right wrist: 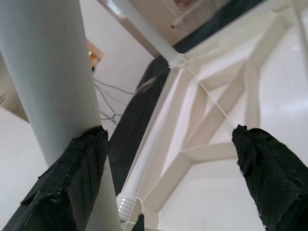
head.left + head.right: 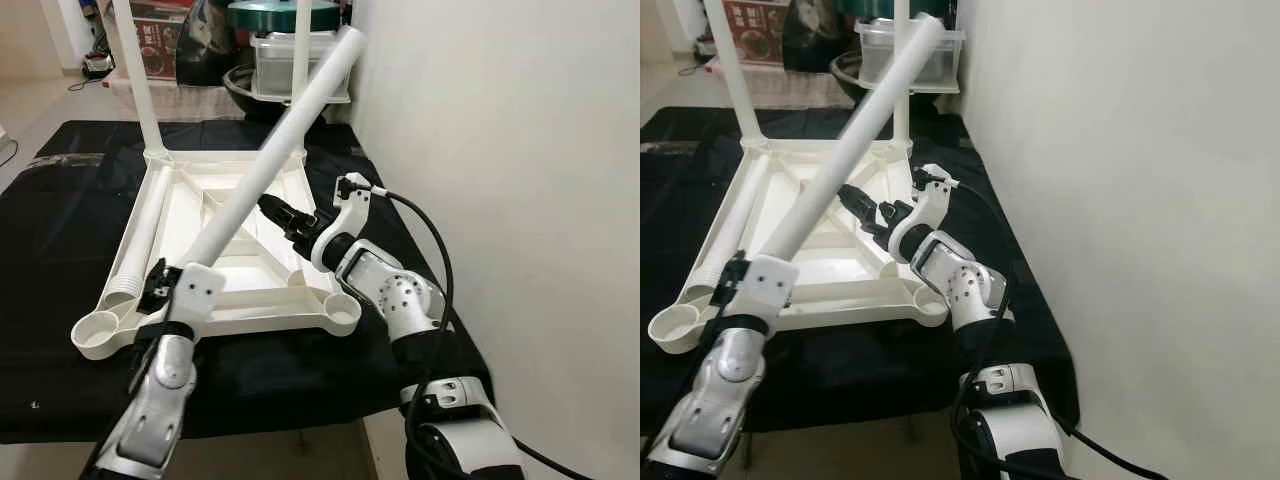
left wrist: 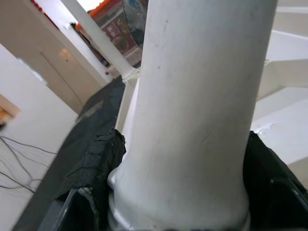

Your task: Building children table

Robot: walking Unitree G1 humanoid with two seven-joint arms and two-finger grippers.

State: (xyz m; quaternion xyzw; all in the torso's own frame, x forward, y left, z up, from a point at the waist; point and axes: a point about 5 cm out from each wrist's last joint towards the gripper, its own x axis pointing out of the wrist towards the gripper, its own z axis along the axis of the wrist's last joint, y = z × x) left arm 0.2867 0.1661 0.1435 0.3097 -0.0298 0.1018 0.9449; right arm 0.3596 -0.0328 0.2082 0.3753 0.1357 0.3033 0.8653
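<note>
Left gripper (image 2: 160,285) is clamped around the lower end of a loose white table leg (image 2: 275,150); the leg runs from its fingers up and away on a slant, crossing over the upturned tabletop (image 2: 300,305). In the left wrist view the black pads (image 3: 103,159) press both sides of the tube.

Right gripper (image 2: 275,212) sits just beside the middle of that leg, fingers spread wide; one fingertip (image 1: 77,173) touches the tube, the other stands apart over the tabletop's ribs.

Tabletop: white plastic, underside up on a black cloth (image 2: 60,220), ribbed, round sockets at the corners. Two legs (image 2: 140,80) stand upright in the far sockets; another lies along its left edge (image 2: 140,240).

Printed carton (image 2: 155,35) behind: writing too blurred to read.
</note>
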